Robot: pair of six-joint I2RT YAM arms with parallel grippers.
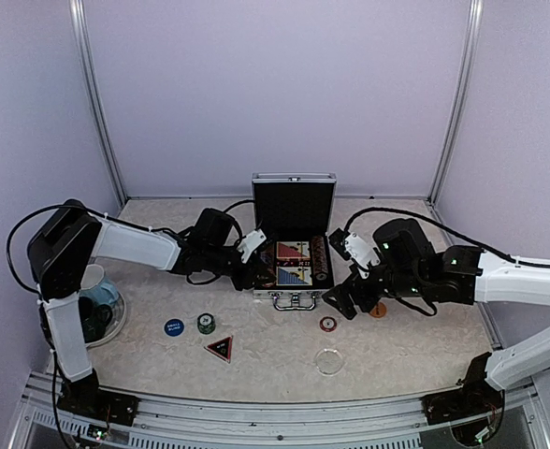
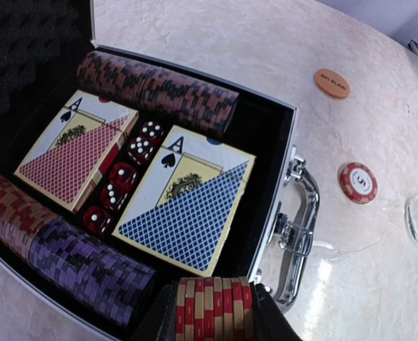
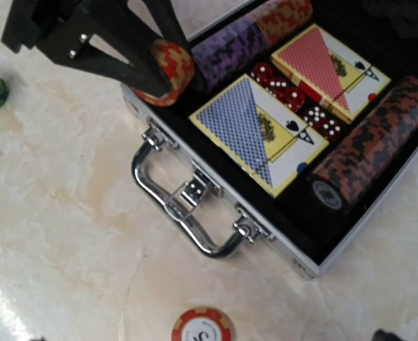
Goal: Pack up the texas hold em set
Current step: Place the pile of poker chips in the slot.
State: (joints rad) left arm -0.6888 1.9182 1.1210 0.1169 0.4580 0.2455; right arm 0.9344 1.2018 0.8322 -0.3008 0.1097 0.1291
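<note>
The silver case lies open at mid-table with its lid upright. Inside it are a red deck, a blue deck, red dice and chip rows. My left gripper hovers at the case's front left corner, shut on a short stack of red-and-tan chips, which also shows in the right wrist view as the held chips. My right gripper stands open just right of the case, above a loose red chip, with nothing between its fingers. That red chip lies below the case handle.
Loose on the table lie an orange button, a blue button, a green chip stack, a dark triangle marker and a clear disc. Cups on a clear plate stand at far left.
</note>
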